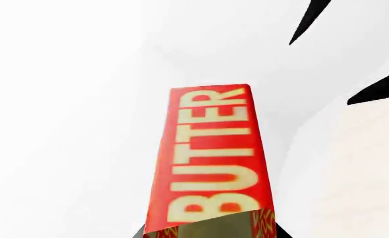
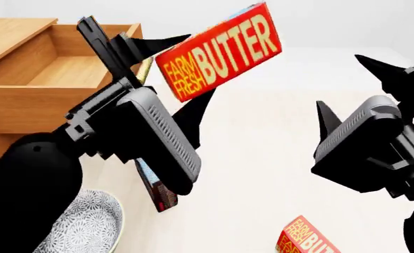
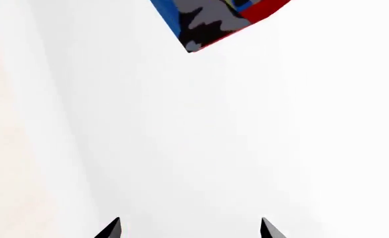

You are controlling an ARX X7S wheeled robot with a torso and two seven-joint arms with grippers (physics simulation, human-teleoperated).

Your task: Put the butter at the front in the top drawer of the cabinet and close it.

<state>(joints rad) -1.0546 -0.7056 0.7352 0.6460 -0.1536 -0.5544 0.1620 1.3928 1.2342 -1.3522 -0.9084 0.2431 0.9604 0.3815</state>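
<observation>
1. Left fingers (image 2: 166,59) pinch the butter (image 2: 221,50) by its end, its long axis running straight out from them, lifted off the surface (image 2: 263,158).
2. Top drawer (image 2: 59,79) gapes just beyond the left fingers; the right fingers (image 2: 344,92) hang spread, farther off.

Pale cream tabletop (image 2: 263,158), light brown wooden cabinet (image 2: 23,105) at its far left, grey patterned bowl (image 2: 87,226) at the near left edge, small dark box (image 2: 157,192) just beside the bowl, second red butter carton (image 2: 309,240) lying near the front, right of centre
</observation>
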